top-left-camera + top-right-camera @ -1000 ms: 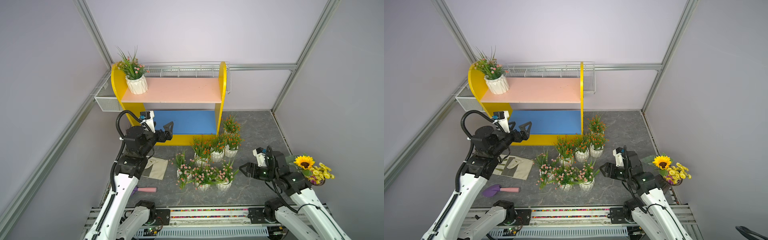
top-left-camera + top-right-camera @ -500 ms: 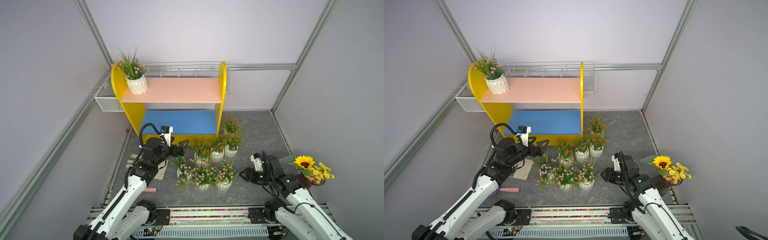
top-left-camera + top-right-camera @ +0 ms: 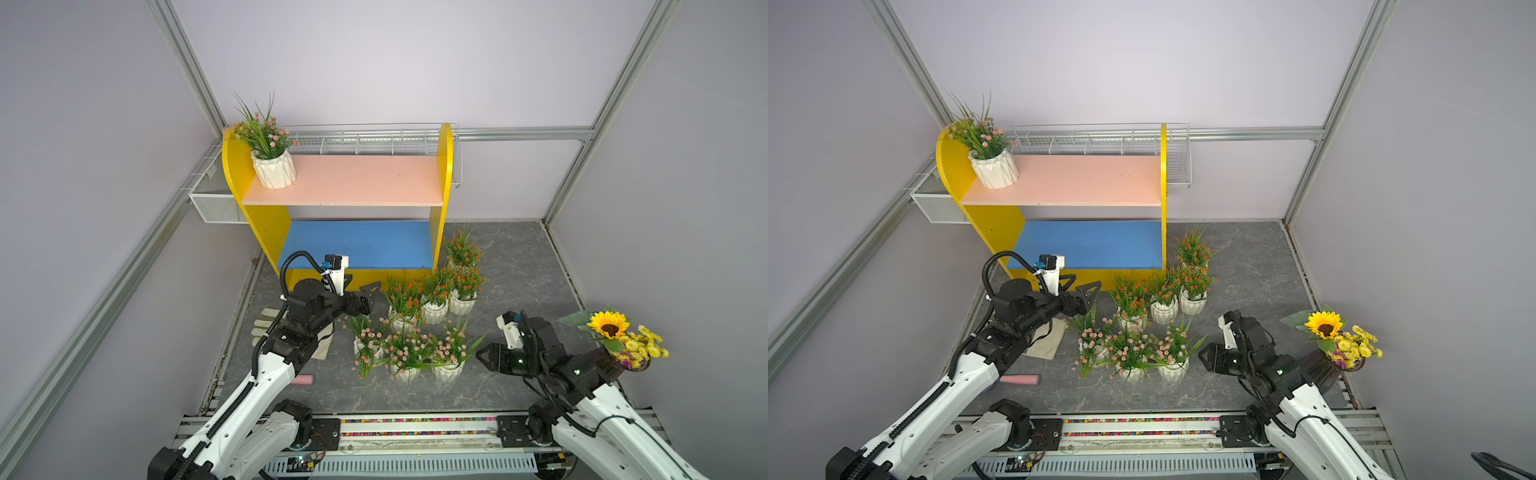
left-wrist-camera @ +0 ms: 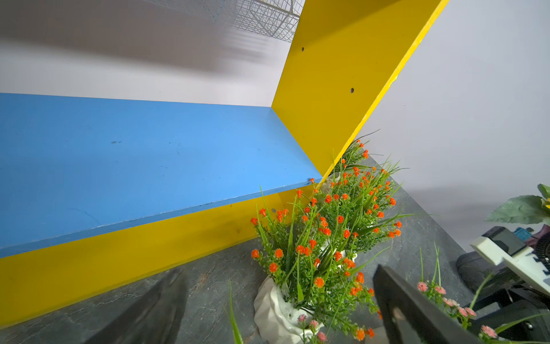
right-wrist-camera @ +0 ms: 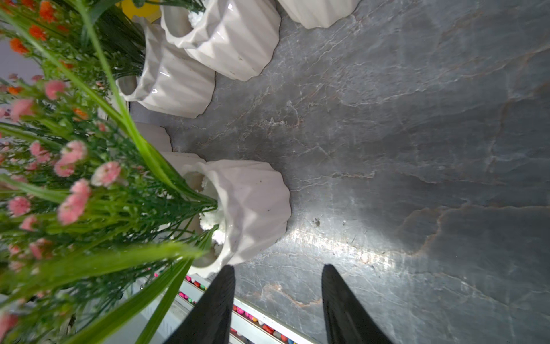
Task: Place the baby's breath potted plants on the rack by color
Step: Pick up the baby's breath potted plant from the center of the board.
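The rack stands at the back wall with one pink baby's breath potted plant at the left end of its pink upper board; the blue lower board is bare. On the floor in front, several orange plants stand behind three pink ones. My left gripper hangs open just left of the nearest orange plant, which shows ahead between the jaws, untouched. My right gripper is open and holds nothing, low beside the rightmost pink plant's white pot.
A sunflower bouquet in a dark vase stands behind my right arm. White wire mesh baskets hang on the back wall and at the rack's left. A beige cloth and a pink-handled tool lie under my left arm.
My left arm swung from the rack's left side down and right to the orange plants. My right gripper narrowed its jaws and dropped lower beside the pink plants.
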Robot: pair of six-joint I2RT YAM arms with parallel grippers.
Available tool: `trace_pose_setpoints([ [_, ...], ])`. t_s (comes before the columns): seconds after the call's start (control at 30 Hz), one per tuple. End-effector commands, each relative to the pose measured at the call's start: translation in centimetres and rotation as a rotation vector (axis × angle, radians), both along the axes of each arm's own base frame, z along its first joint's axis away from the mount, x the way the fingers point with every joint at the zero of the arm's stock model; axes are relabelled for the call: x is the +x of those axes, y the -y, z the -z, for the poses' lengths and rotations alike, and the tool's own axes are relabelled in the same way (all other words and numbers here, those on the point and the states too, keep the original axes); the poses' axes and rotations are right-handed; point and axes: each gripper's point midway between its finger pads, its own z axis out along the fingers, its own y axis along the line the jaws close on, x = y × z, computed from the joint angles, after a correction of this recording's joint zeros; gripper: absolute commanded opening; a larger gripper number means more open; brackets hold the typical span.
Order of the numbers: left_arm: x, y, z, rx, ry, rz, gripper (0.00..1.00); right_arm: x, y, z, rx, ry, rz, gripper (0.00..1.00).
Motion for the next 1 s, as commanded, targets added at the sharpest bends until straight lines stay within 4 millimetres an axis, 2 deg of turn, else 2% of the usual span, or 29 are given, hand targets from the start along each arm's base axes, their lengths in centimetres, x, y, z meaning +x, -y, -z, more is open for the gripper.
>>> trace_pose_setpoints([
  [0.0, -0.2, 0.6, -1.4, -0.036, 0.026, 0.027, 1.0, -0.6, 0.2, 0.5, -0.015, -0.034, 0.016, 0.49],
  [0.23, -0.5, 0.6, -1.7, -0.036, 0.025, 0.033, 1.0, 0.6, -1.8, 0.9, 0.006, -0.019, -0.02, 0.42],
  [0.6, -0.9, 1.0, -1.4, -0.012, 0.022, 0.06, 1.0, 2.3, -2.9, 0.2, -0.065, 0.023, -0.058, 0.34],
  [0.97, -1.0, 0.5, -1.6, 0.001, 0.03, 0.04, 0.99, 2.9, -4.7, 0.1, -0.117, 0.036, -0.116, 0.3],
])
